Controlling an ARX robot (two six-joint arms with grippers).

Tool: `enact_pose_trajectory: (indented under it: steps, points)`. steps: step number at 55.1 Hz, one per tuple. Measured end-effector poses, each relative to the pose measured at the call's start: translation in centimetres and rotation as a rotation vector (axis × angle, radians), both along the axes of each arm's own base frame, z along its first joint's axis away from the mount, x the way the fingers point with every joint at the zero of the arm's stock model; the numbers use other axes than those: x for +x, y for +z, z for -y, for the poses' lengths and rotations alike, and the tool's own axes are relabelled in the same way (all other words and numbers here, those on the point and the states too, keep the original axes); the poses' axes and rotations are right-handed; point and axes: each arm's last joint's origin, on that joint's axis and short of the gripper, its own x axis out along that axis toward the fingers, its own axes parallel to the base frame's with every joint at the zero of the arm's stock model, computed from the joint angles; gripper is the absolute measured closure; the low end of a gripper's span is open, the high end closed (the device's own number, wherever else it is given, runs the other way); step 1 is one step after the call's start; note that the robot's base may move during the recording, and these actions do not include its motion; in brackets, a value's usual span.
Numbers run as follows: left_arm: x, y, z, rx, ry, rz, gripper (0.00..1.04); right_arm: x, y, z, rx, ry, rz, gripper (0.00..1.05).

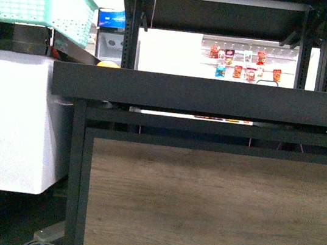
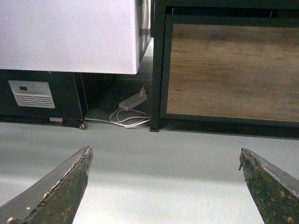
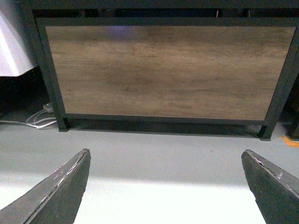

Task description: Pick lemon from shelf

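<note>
I see my left gripper (image 2: 163, 186) with its jaws spread wide and empty above the pale grey floor (image 2: 140, 149), and my right gripper (image 3: 163, 186) is spread the same way. Both face the wood-grain lower panel (image 3: 163, 70) of the black metal-framed shelf (image 1: 216, 96). A sliver of rounded yellow-orange fruit (image 1: 107, 63) shows over the deck lip near its left corner. I cannot tell whether it is the lemon.

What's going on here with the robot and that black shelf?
Nothing is handled yet. The robot faces the black shelf, its deck at camera height. The left end effector and right end effector are both open and empty, low over the floor before the wood-grain panel. Something yellow peeks over the deck; I cannot tell if it is the lemon.
</note>
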Motion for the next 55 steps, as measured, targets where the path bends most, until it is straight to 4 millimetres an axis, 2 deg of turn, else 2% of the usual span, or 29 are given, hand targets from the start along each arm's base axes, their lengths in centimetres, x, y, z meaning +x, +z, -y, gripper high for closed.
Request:
enact_pose_trajectory:
  steps: [55]
  points:
    - [0.00,0.00,0.00,0.000,0.000,0.000,0.08,0.00,0.00,0.00,0.000,0.000,0.000,0.07]
